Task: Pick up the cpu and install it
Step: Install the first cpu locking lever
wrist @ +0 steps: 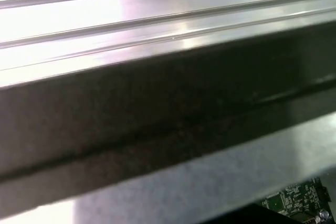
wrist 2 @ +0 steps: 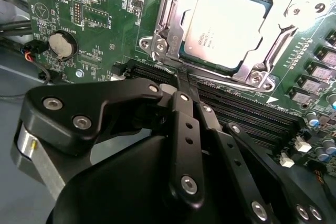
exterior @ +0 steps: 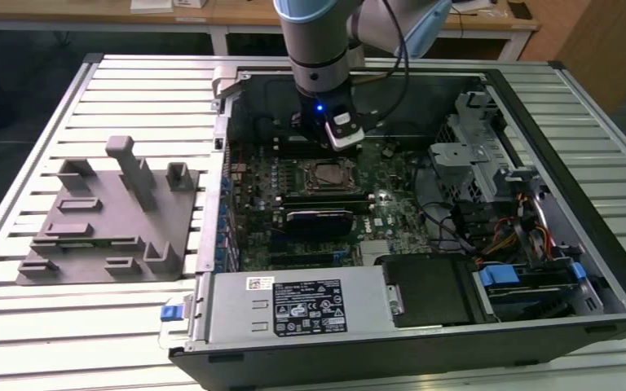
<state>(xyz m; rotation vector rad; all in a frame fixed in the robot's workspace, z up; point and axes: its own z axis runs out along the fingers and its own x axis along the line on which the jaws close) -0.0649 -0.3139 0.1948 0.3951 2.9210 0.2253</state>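
The cpu [wrist 2: 226,27], a pale silvery square, lies flat in the metal-rimmed socket frame [wrist 2: 157,43] on the green motherboard [wrist 2: 100,24]. In the exterior view the cpu [exterior: 328,175] sits mid-board inside the open computer case. My gripper [wrist 2: 182,80] hovers just off the socket's edge, over the black memory slots. Its black fingers [wrist 2: 184,129] meet at the tips with nothing between them. In the exterior view the gripper [exterior: 332,149] hangs from the arm just behind the socket.
A grey fixture [exterior: 107,220] rests on the slatted metal table [exterior: 30,326] at the exterior view's left. The case walls [wrist: 157,114], a power supply [exterior: 291,305] and a drive cage [exterior: 476,147] ring the board. A coin battery [wrist 2: 62,44] lies near the socket.
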